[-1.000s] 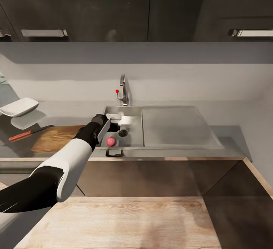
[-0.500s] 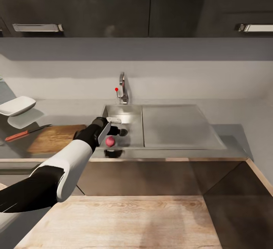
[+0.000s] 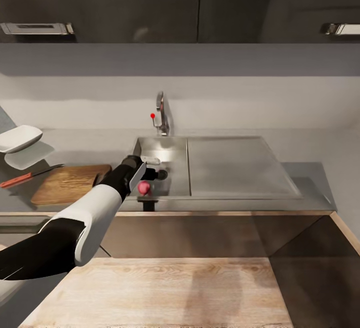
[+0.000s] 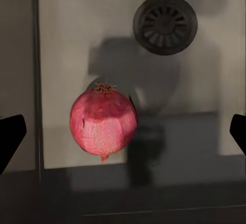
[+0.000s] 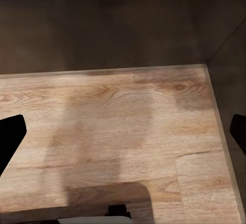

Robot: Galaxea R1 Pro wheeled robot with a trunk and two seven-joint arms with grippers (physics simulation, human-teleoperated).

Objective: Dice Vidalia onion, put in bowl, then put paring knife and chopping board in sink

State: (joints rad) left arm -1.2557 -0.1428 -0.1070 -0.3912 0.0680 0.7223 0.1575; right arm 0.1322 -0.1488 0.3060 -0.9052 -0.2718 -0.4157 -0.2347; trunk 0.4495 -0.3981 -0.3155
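- Dark cabinet fronts and a pale wall back the grey countertop (image 3: 310,178) across the head view. At mid-frame is the sink (image 3: 172,148), its tap (image 3: 161,113) behind it. At left lie the chopping board (image 3: 67,184), the paring knife (image 3: 27,176) just beyond its far-left corner, and the bowl (image 3: 19,138) at the left edge.
- From the lower left the left arm reaches to the basin's near-left corner; the left gripper (image 3: 145,168) hangs over the onion (image 3: 144,186), which sits in the basin against the near wall, the drain (image 3: 162,174) just beyond it.
- Left wrist view: the onion (image 4: 103,122) rests on the steel floor, left of centre, stem tuft towards the drain (image 4: 165,24) at upper right. Dark fingertips (image 4: 10,137) show at both side edges, spread wide, touching nothing. The onion lies between them but nearer the left one, so a small sideways shift would likely centre it before descending.
- Right wrist view: the right gripper (image 5: 123,134) points at wooden flooring (image 5: 118,126), its tips at the side edges spread apart and empty. The left arm is clearly the nearer.
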